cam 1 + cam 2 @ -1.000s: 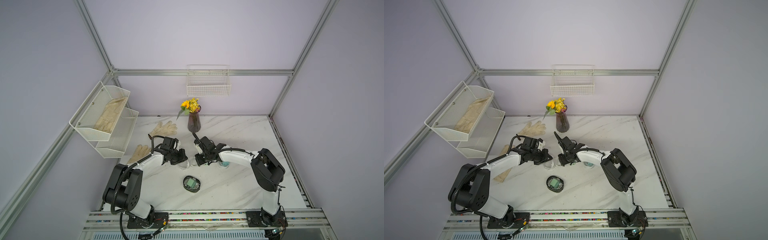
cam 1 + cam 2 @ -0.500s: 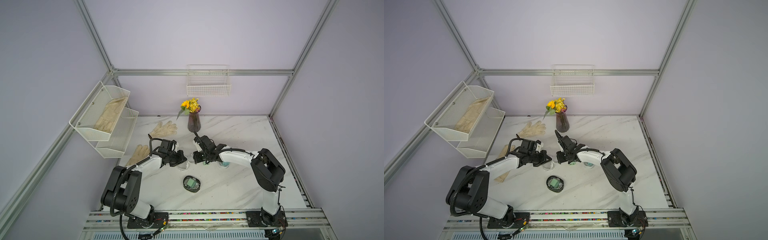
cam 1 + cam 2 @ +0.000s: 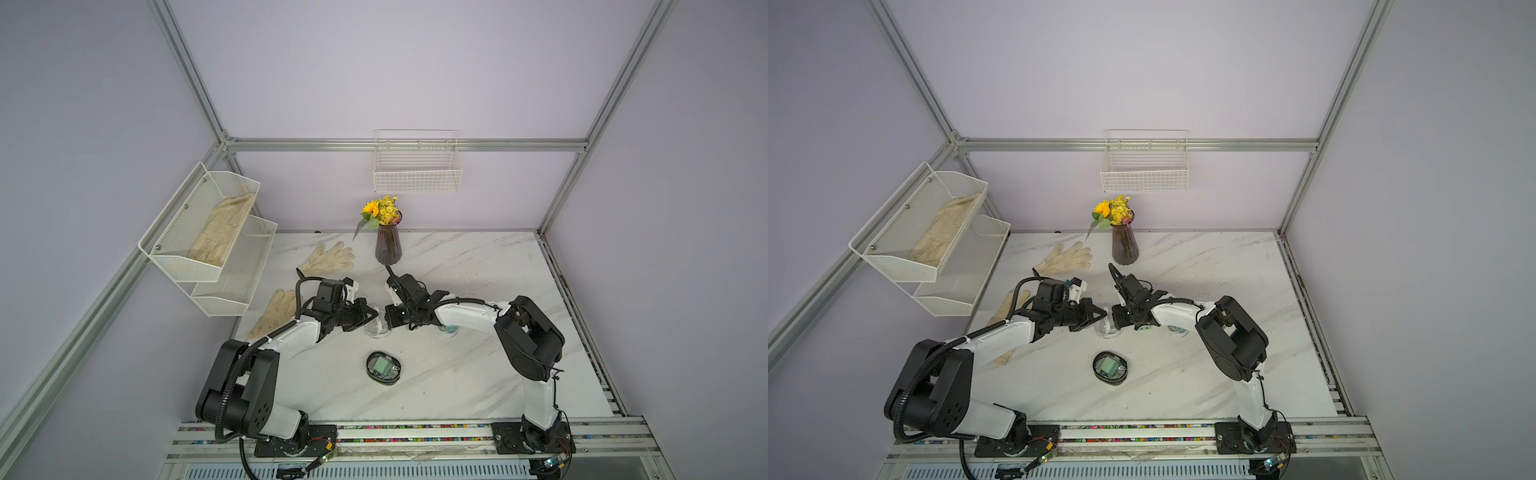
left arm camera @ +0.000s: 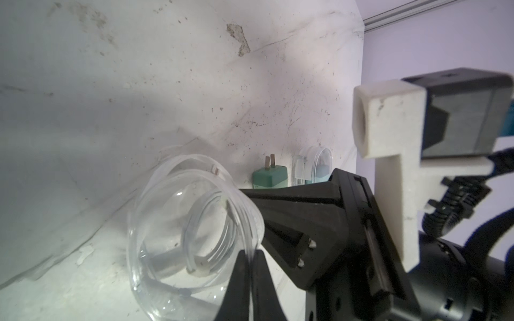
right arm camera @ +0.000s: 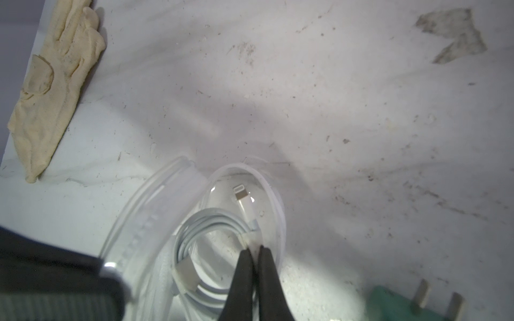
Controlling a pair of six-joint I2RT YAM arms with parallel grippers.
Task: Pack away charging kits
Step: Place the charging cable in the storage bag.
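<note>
Near centre, left claw point(image 4: 251, 251) pinching clear case point(image 4: 167, 222)

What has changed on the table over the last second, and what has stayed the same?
The coiled cable has moved from beside the clear case into it. The left gripper, shifted only slightly, stays shut on the rim of the clear case, the right gripper on the coiled cable inside it; nothing taken or let go. Black-rimmed case, gloves and vase unmoved.
</note>
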